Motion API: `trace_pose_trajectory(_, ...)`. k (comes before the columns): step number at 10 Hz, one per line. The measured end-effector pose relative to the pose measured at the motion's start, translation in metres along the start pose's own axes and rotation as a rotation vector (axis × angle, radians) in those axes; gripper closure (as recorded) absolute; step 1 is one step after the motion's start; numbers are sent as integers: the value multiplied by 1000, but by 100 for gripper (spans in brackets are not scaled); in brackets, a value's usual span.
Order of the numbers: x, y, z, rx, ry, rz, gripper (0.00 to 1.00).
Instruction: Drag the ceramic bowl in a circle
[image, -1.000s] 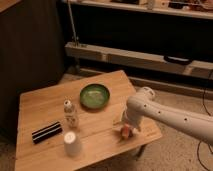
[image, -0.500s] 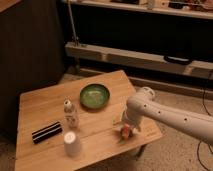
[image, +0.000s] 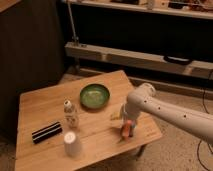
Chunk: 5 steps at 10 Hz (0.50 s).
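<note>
Dark shelving (image: 135, 55) behind wooden table (image: 40, 107); pincer (image: 126, 130) low near ceramic bowl (image: 94, 95); its jaws open.

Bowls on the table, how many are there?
1. The green ceramic bowl sits toward the wooden table's far side, behind and right of the small bottle. The gripper is low over the table's near right corner, apart from the bowl. No other bowl shows.
</note>
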Motion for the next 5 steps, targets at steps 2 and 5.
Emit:
trace_pose_trajectory(2, 34, -47, -2, 32, 44, -89, 20)
trace_pose_trajectory(5, 85, -124, -10, 30, 158, -211, 20)
